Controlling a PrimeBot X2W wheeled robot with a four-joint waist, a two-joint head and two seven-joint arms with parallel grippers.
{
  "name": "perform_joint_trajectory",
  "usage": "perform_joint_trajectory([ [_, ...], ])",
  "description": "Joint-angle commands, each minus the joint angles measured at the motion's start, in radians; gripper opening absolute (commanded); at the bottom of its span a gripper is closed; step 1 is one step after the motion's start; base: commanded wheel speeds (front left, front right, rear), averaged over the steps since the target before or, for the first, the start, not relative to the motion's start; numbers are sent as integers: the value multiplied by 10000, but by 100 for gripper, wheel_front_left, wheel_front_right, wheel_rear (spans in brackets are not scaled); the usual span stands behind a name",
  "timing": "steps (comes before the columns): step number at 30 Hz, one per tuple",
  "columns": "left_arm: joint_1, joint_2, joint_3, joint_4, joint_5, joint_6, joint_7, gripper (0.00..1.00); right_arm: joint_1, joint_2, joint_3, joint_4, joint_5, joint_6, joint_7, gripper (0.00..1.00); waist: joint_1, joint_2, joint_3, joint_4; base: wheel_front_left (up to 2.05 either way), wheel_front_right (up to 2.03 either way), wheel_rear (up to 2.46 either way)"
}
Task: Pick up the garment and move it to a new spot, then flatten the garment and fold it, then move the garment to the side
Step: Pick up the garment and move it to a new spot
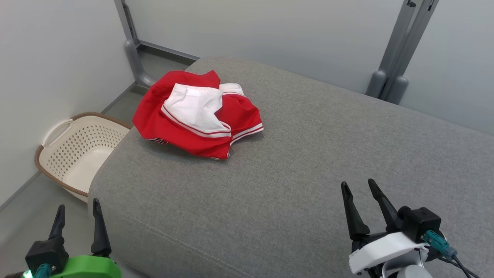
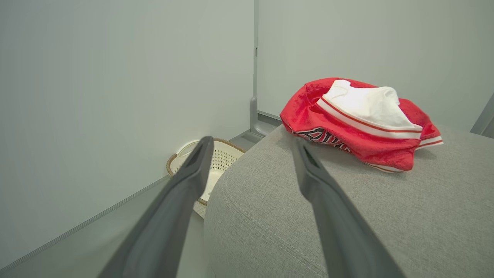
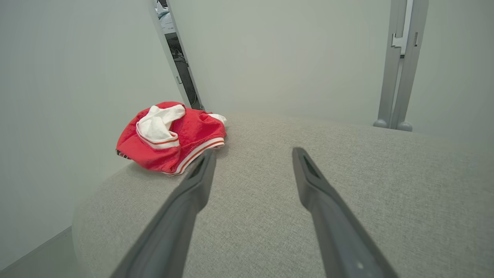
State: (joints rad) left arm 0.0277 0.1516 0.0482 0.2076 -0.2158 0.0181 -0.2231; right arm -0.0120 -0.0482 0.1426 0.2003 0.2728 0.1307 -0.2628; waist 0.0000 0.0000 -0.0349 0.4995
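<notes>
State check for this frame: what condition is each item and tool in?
Garment: crumpled heap, unheld, on the grey cushion near its far left corner.
Basket: upright on the floor, nothing visible inside.
Left tool: open, empty.
Right tool: open, empty.

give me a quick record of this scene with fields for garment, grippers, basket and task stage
garment: red and white, crumpled, on the far left part of the grey cushion
left gripper: open, empty, by the cushion's near left corner
right gripper: open, empty, over the cushion's near right part
basket: cream, on the floor left of the cushion
task stage: garment not yet picked up
</notes>
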Motion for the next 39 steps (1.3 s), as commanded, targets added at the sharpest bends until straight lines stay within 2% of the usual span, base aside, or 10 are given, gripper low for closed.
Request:
perform_joint_trajectory([
  [1,136,5,49,-103,-70,73,-65,100,-85,-41,11,61,6,1,-32,100,0,0,89,101,0,0,0],
  [10,247,13,38,-350,-143,192,-53,100,-227,-38,101,171,50,1,-32,100,0,0,179,110,0,0,0],
  [17,-385,144,-141,-196,-257,-52,67,100,-23,-43,-134,83,-79,1,-32,100,0,0,322,-52,0,0,0],
  [30,-3500,482,-102,244,-710,-456,-33,100,-821,-879,-604,-368,-359,1,-32,100,0,0,2183,-1745,0,0,0],
  [39,-6174,1245,199,1146,-1062,-743,362,100,-1425,-1281,-1297,-859,-470,1,-32,100,0,0,3723,-3133,0,0,0],
])
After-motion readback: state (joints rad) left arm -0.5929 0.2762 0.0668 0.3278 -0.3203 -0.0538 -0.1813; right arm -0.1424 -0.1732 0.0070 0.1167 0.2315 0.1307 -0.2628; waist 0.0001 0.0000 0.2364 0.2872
